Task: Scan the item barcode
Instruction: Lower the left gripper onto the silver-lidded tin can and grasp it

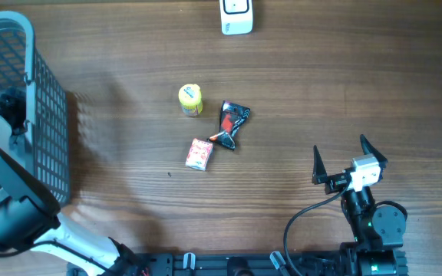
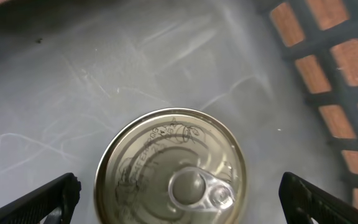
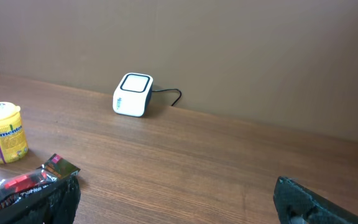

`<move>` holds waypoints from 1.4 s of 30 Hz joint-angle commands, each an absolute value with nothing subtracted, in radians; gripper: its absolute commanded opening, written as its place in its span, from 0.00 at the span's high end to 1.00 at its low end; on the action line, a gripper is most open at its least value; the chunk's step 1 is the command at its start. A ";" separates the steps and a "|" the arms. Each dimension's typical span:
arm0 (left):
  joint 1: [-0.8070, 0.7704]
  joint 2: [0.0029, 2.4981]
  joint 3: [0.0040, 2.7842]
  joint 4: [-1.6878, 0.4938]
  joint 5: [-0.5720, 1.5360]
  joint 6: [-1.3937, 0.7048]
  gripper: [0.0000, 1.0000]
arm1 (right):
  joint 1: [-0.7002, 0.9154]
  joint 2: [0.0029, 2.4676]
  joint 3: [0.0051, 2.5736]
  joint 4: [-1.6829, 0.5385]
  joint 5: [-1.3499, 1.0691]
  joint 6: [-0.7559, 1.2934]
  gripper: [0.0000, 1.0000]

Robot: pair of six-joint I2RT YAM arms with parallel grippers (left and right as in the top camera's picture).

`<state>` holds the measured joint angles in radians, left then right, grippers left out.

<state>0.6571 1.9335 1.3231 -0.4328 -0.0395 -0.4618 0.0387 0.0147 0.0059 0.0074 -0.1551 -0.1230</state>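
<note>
On the wooden table: a yellow tub, a dark snack wrapper and a small pink box lie close together near the middle.
Barcode scanner: white, standing at the far edge, well apart from the three items, with a dark cable trailing behind it.
Basket: grey mesh, at the left side of the table.
Tin can: upright on the basket's floor, ring-pull lid facing up.
Left gripper: spread wide above the can, one finger on each side and clear of the rim, gripping nothing.
Right gripper: spread wide over bare wood at the near right, empty.
</note>
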 commanded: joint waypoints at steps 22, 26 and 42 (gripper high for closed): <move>0.659 2.014 1.317 -0.411 -0.065 -0.453 0.34 | 0.040 0.010 0.005 0.010 -0.148 -0.104 0.00; 0.658 2.012 1.317 -0.419 -0.061 -0.453 0.34 | 0.040 0.010 0.005 0.010 -0.148 -0.104 0.00; 0.658 1.813 1.317 -0.408 0.014 -0.454 0.32 | 0.040 0.010 0.005 0.010 -0.148 -0.105 0.00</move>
